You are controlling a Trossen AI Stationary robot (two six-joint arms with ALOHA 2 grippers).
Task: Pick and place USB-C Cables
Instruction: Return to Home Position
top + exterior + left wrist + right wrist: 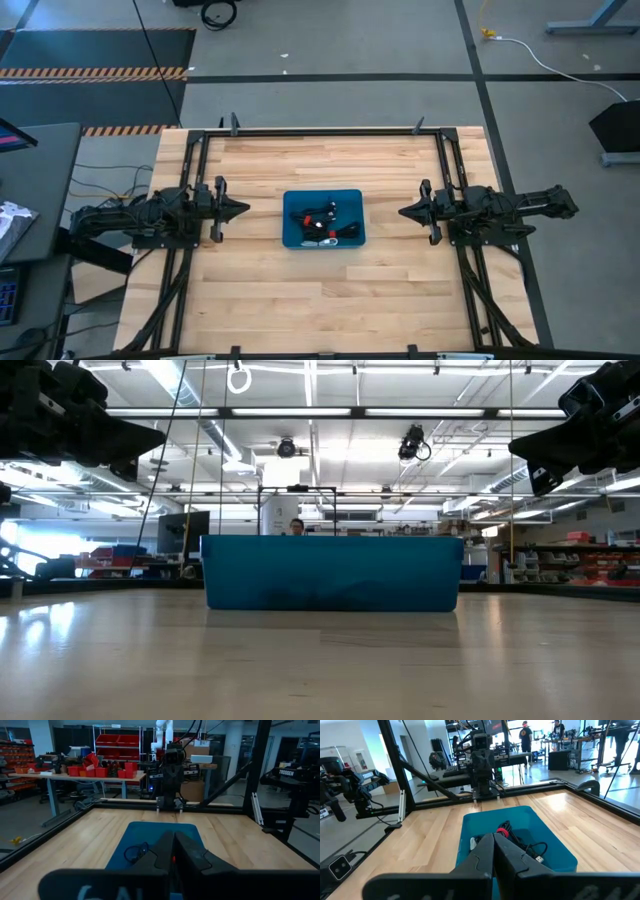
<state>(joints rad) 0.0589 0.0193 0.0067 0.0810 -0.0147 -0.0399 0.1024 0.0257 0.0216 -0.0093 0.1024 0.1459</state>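
High view: my two arms lie drawn back at opposite sides of the wooden surface (260, 300), with the blue tray (296, 197) in the middle between them. My left pincer (244, 209) points at the tray from one side and my right pincer (402, 211) from the other, each well apart from it. The low view shows both hanging clear above the boards. In both wrist views the fingers are pressed together, with nothing between them. The USB-C cables (322, 224) lie inside the tray, all within its walls, in a dark tangle.

I judge the risk from here to be small. Both pincers aim straight at the tray, so any forward or downward drift as an arm settles could nudge it off centre. The tray looks light enough to slide on the smooth wood. A stiff loop could also spring up over the wall if the tray were jolted.

Counted: one tray, two arms, two pincers. The cables overlap too much to separate. I make out two red tie bands (502, 833) for certain and two pale pieces among the black. I cannot tell how many coils there are.
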